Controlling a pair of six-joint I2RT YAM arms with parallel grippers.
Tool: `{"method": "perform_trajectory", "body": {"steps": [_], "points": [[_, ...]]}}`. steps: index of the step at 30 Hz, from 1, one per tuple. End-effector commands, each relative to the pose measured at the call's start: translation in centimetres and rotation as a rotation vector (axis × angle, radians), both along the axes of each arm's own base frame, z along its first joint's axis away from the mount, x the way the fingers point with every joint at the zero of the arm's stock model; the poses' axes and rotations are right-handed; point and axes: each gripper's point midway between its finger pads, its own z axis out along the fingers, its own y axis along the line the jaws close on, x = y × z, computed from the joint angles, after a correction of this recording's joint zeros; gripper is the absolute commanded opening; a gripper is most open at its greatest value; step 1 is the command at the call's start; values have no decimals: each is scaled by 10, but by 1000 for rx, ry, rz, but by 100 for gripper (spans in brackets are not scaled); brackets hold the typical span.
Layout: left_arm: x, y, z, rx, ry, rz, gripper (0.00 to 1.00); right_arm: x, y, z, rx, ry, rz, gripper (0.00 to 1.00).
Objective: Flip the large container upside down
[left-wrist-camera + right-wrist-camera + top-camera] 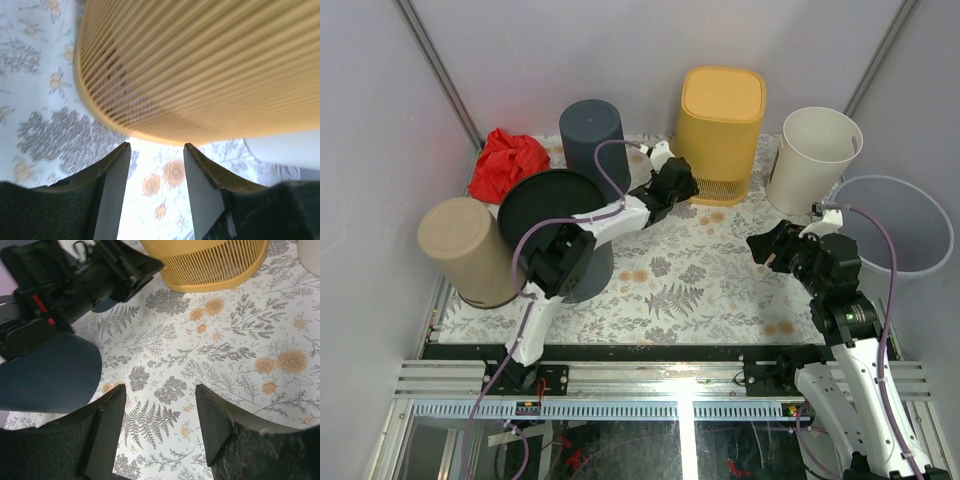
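Just beside slatted rounded-square yellow bin (200, 65), left gripper (156, 150) spread, right gripper (160, 392) spread above floral cloth (225, 340)

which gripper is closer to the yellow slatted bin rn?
Left. The left gripper sits at the base of the yellow slatted bin; the right gripper is farther off, over the floral cloth.
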Motion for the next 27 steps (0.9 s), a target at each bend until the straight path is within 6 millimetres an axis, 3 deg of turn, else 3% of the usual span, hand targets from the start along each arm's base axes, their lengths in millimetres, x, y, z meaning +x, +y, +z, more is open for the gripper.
{"method": "perform_trajectory", "body": {"steps": [1,5,10,15,17,20,27], "points": [[-25,-3,74,-98,-118,-91,46,7,-2,2,-16,-31,-15,66],[-66,6,126,-106,-182,-163,46,9,-9,6,-27,-42,-52,66],[-130,21,167,-98,-258,-275,46,13,-17,18,-34,-57,-102,67],[-190,54,167,-122,-273,-284,46,22,-23,30,-33,-41,-155,67],[-212,70,151,-123,-258,-274,46,31,-26,40,-36,-52,-181,67],[-239,87,143,-142,-261,-272,46,50,-32,56,-65,-57,-225,66],[-279,116,121,-148,-249,-286,46,109,-46,100,-152,-77,-329,66]]}}
